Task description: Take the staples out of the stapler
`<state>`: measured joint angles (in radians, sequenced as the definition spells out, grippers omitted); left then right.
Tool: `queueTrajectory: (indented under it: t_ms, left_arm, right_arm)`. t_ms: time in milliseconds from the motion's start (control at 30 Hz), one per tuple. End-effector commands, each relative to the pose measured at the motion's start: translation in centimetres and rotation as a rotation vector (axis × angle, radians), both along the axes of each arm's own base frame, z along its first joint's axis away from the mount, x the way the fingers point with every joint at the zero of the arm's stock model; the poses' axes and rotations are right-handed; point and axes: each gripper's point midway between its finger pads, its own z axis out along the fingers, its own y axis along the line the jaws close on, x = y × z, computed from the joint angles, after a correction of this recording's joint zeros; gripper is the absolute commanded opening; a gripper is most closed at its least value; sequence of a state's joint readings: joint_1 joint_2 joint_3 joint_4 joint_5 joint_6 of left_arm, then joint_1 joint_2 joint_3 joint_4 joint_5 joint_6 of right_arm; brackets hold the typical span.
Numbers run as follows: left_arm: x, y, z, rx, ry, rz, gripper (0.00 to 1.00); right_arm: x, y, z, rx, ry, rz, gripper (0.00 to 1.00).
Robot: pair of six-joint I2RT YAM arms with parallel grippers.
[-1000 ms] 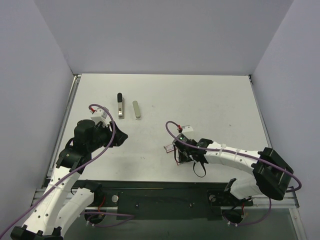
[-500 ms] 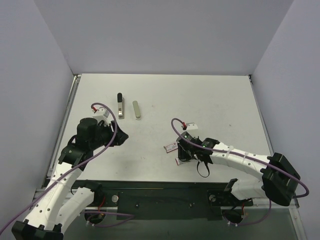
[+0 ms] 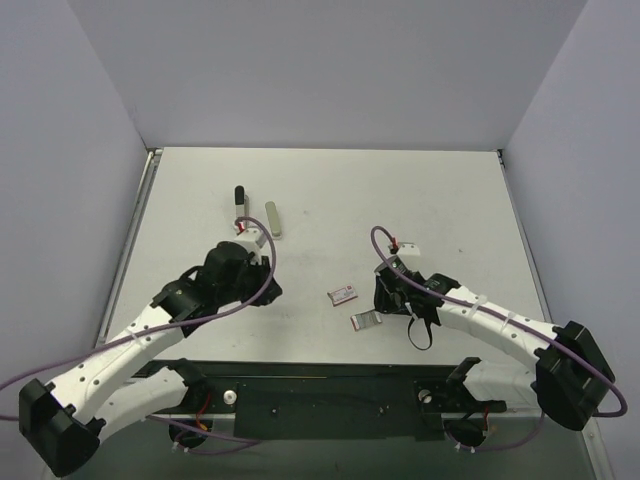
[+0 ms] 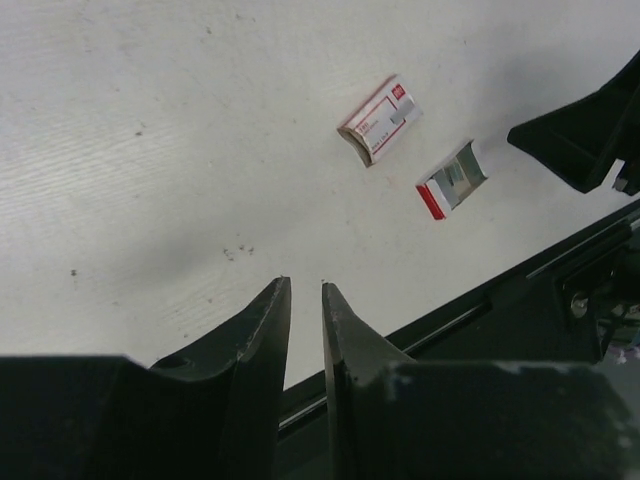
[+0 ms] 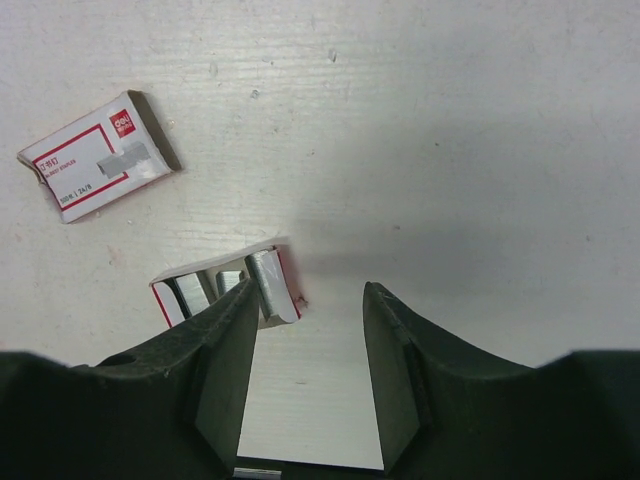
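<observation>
Small red-and-white cardboard staple box (image 5: 98,160) near the front edge of the surface: red "deli" logo in one corner, small print reading roughly "24/6". Remaining characters too small to read.
</observation>
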<state>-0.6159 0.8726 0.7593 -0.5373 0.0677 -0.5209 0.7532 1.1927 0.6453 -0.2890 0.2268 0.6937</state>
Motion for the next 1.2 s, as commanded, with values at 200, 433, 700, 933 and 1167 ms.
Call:
queueTrajectory:
  t_ms: [200,433,700,933,1167]
  left_arm:
    - [1.5,-6.3,-3.0,0.017,0.01,0.001,0.0]
    - [2.3,-8.5,-5.7,0.03,0.034,-0.008,0.0]
    - [2.0,-7.9,-8.6,0.059,0.072,0.016,0.0]
    - [0.8,-6.2,-8.5,0.04,0.061,0.03,0.0]
    - [-0.5,-4.9,-8.3,0.025,0.06,0.036,0.0]
  right_arm:
    - [0.5,0.5,0.3,0.061,0.001,-0.021,0.4]
    - [3.5,2.3,1.3,0.091,-0.047,-0.039,0.38]
    - [7.0,5.4,0.8,0.125,-0.051,-0.056,0.39]
    - [8.5,6.8,-0.6,0.1,-0.026,-0.087,0.42]
    - [8.6,7.6,-2.3,0.053,-0.003,-0.109,0.45]
